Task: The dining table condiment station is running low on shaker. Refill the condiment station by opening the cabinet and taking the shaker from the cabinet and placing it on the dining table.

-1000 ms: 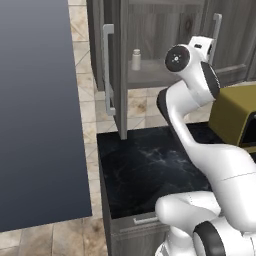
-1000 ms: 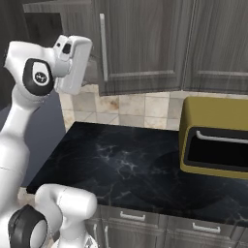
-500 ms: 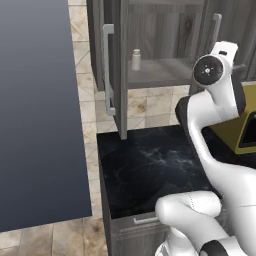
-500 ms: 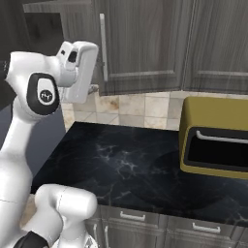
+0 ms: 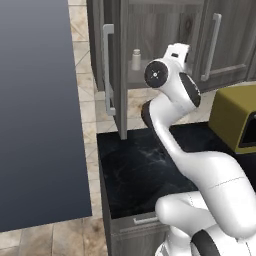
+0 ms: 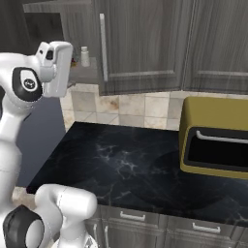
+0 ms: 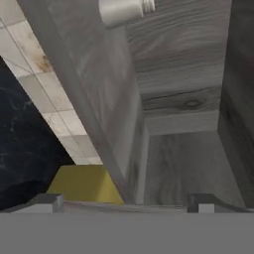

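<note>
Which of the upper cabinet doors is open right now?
The leftmost cabinet door, swung out edge-on toward the base, its long silver bar handle facing left. It exposes the shelf holding the shaker. The next door to its right is partly open too.

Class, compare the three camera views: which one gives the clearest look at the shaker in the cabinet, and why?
The right base view: the shaker stands upright on the open cabinet shelf, its whole outline showing. The left base view shows it small, between the open door and the arm. The hand view shows it rolled sideways and cut by the top edge.
</note>
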